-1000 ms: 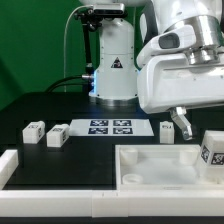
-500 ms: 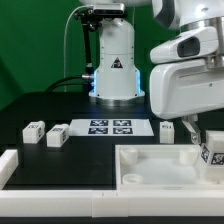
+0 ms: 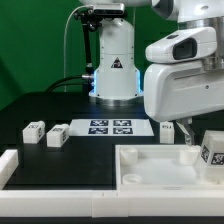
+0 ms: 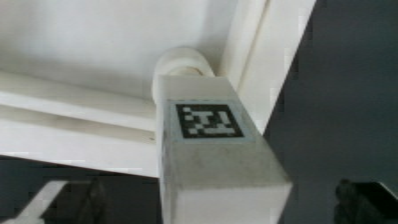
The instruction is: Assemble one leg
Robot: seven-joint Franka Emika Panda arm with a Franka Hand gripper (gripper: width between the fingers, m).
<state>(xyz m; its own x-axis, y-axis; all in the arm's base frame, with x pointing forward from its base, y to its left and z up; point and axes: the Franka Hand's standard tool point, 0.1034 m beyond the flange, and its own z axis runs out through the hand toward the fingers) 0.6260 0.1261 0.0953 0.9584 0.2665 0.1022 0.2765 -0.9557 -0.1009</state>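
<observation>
Item one, the leg (image 3: 213,150): a stubby white block with a black-and-white tag on its face. You will find it upright at the white tray's (image 3: 150,158) end on the exterior view's right. In the wrist view it (image 4: 214,125) stands just beside one of the tray's rounded raised corners (image 4: 183,66); whether it rests inside the tray or only against it cannot be told. Item two, the claw (image 3: 193,150): it hangs over that same end of the tray, with the leg between its fingers. In the wrist view its dark fingers (image 4: 57,203) stand spread, one on each side of the leg with a gap on each side, so count it as wide apart and holding nothing. Item three, the marker board (image 3: 110,127): it lies flat on the black tabletop (image 3: 30,105) behind the tray. Item four, a small white block (image 3: 168,129): it sits behind the tray, between the marker board and the claw. Item five, two more small white blocks (image 3: 33,131) (image 3: 57,136): they sit side by side beyond the tray's end on the exterior view's left. Item six, a white rail (image 3: 12,165): it is near the tray's front on that same side.
</observation>
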